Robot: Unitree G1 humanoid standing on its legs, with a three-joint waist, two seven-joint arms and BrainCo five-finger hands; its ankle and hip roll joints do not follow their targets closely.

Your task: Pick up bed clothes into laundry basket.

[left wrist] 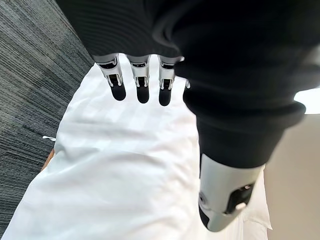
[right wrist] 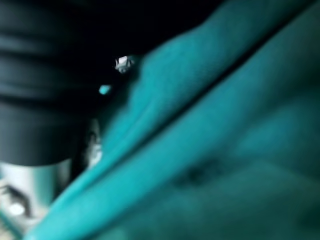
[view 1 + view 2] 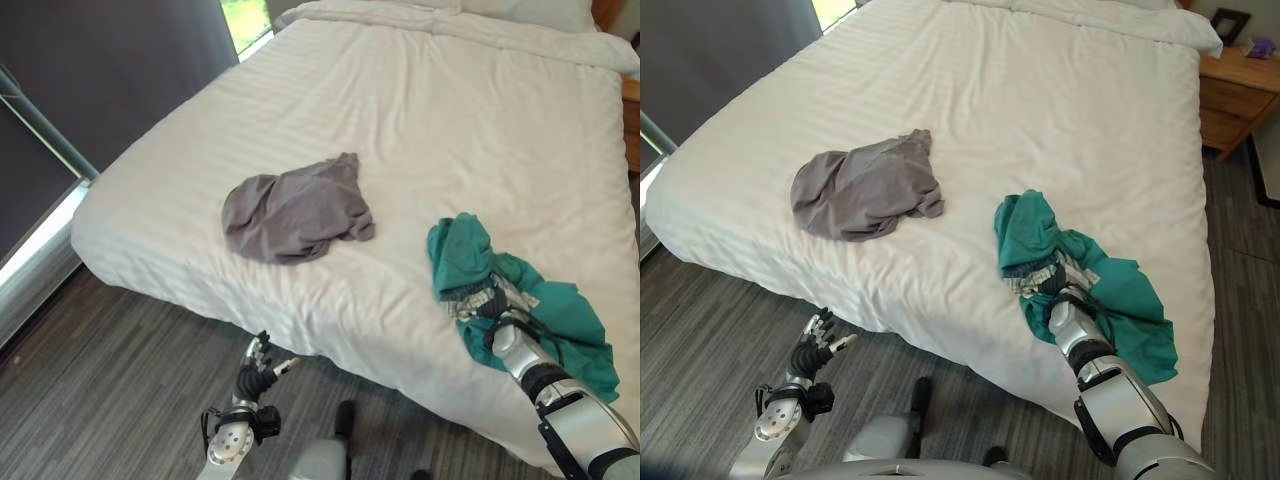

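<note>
Green garment (image 3: 1110, 300): crumpled near bed (image 3: 1060, 110) edge, my right hand (image 3: 1058, 290) buried in it, fingers hidden, grip unknowable. Grey garment (image 3: 865, 185): well apart, untouched. Left hand (image 3: 815, 345): relaxed, empty, off the bed.

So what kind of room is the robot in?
Most likely a bedroom: there's a big bed with white sheets, a wooden nightstand beside it, and grey clothes and teal clothes lying on the bed.
</note>
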